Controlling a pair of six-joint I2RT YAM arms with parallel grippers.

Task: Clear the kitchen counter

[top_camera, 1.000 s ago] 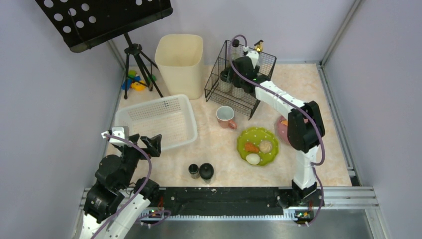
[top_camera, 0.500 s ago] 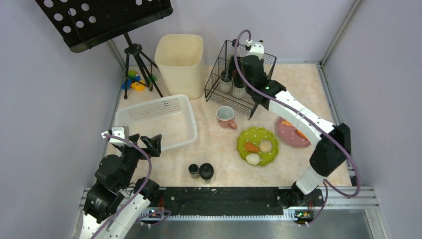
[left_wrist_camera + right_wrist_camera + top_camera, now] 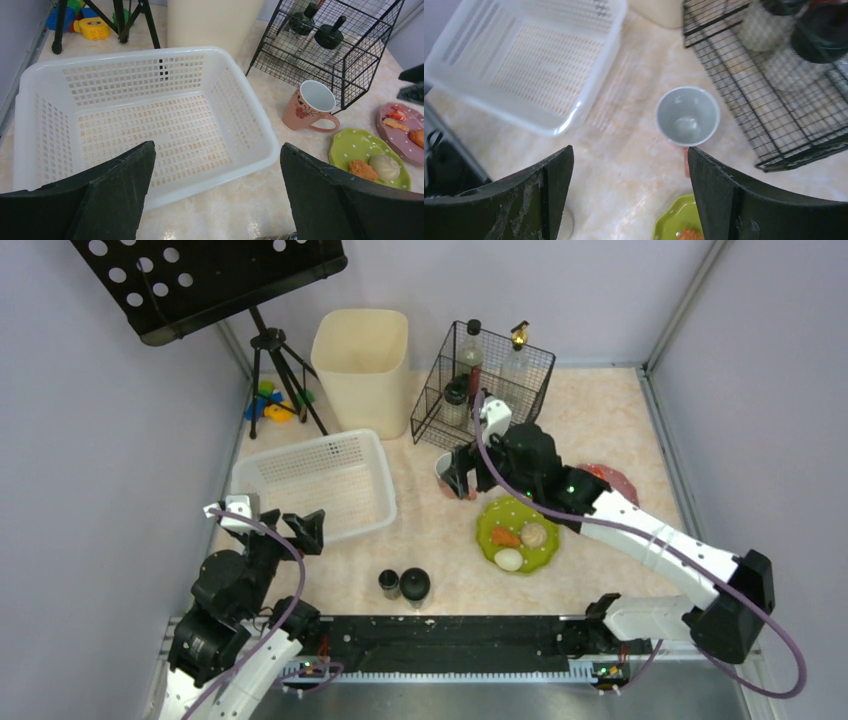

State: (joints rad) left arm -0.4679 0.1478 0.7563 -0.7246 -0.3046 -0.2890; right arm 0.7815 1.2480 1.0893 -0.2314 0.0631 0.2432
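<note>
The kitchen counter (image 3: 445, 555) is glossy beige-pink marble. On it stand a pink flowered mug (image 3: 687, 116), a green plate (image 3: 489, 524) with three food pieces, a pink plate (image 3: 612, 478) with food, and two dark shakers (image 3: 402, 584). My right gripper (image 3: 461, 473) hangs open high above the counter, short of the mug (image 3: 444, 484), which sits beyond its fingertips in the right wrist view; nothing is between the jaws. My left gripper (image 3: 216, 145) stays open near the front left, facing the white perforated basket (image 3: 125, 55), with nothing in it.
A black wire rack (image 3: 482, 390) holding bottles and jars stands behind the mug. A cream bin (image 3: 360, 365) is at the back. A tripod stand (image 3: 272, 360) and small toys (image 3: 268, 400) fill the back left corner. A black rail (image 3: 450, 640) runs along the near edge.
My right arm has pulled back from the wire rack and swung down-left, and now hangs short of the mug. The rack's bottles now show. The left arm has not moved.
</note>
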